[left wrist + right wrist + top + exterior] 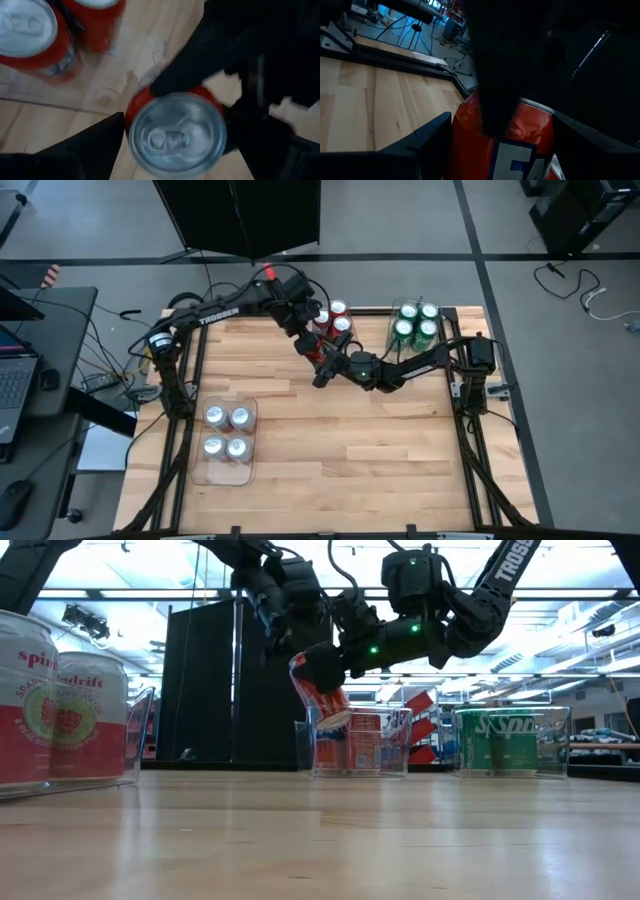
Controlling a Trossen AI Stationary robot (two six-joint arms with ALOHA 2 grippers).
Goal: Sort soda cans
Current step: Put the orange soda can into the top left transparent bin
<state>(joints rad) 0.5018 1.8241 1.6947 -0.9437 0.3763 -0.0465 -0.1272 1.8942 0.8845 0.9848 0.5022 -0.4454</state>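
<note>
The tabletop [330,430] is pale wood in joined planks, smooth with a soft sheen, its grain plain in the low view. The red soda can [175,132] is thin metal: a glossy painted wall and a bare, brushed silver top with a pull tab. The green soda cans [415,322] and silver soda cans [227,432] show the same shiny metal tops. The bins [360,742] are clear, glossy plastic. The left pincer [172,135] and right pincer [502,135] have matt black fingers.
</note>
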